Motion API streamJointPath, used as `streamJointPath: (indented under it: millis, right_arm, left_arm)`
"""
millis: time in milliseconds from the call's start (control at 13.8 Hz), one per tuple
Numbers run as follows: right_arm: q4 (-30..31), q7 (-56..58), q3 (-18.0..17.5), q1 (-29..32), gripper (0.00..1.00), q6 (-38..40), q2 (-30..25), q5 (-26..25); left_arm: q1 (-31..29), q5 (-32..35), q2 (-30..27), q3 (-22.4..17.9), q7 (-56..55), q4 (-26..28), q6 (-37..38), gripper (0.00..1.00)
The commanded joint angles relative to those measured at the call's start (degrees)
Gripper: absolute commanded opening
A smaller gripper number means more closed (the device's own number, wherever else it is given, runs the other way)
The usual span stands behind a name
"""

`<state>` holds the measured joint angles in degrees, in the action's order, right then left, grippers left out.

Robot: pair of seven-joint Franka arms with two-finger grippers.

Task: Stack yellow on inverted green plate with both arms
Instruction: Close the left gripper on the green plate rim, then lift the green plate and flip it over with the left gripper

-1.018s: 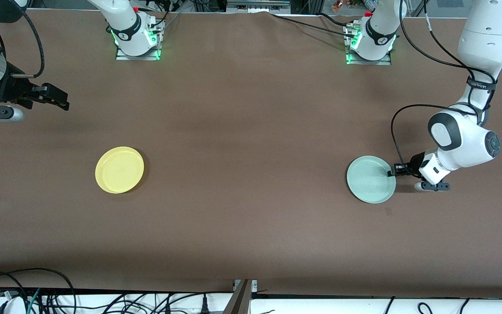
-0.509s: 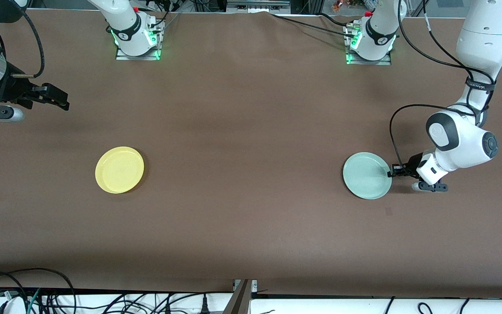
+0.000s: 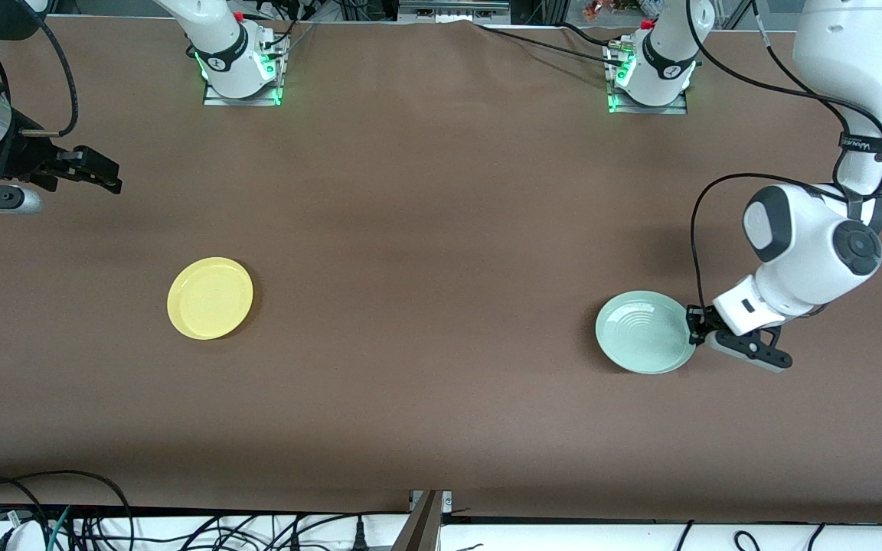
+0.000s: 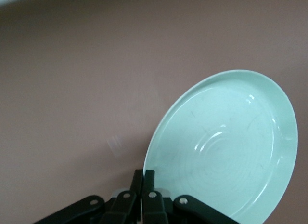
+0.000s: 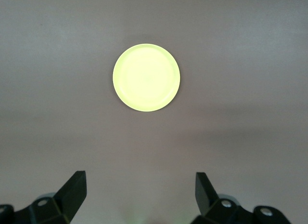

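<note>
Left gripper has the green plate pinched by its rim, at the edge toward the left arm's end of the tabletop. In the left wrist view the fingers are drawn close together on the thin rim of the green plate, one on each face. The plate is off flat: it stands tilted on edge relative to the gripper, and a ringed face shows to the front camera. Judgement: mid-flip, inversion not yet finished.

Key relation: the plate's whole disc extends away from the fingers toward the middle of the tabletop, so the grip sits at one rim point and the plate pivots about the line through the fingers. Rolling the wrist further should bring it down rim-first. Risk, judged: a thin edge grip on smooth plastic could slip during the roll.

Yellow lies flat and open side up toward the right arm's end, well apart from the green plate. Right gripper waits above the tabletop near that end, fingers spread wide and empty; the right wrist view shows yellow centred ahead of its two fingers. The right arm is clearly the nearer one for the yellow pick.
</note>
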<state>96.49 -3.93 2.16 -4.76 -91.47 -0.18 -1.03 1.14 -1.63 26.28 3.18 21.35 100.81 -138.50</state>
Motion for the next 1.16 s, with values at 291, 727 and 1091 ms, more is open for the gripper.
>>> streamJointPath:
  millis: [291,727,1091]
  right_arm:
    - [-1.30,-0.20,0.21,-0.17,1.00,1.11,0.53,0.33]
    - [-1.30,-0.20,0.21,-0.17,1.00,1.29,0.53,0.59]
    - [-1.30,-0.20,0.21,-0.17,1.00,1.29,0.53,0.59]
  left_arm:
    - [14.05,38.12,2.46,-0.36,-14.12,-11.31,0.61,0.00]
    - [22.67,60.59,4.83,-0.36,-28.01,-13.44,1.22,0.00]
    - [27.41,67.11,10.89,-0.54,-28.55,-18.61,1.31,0.00]
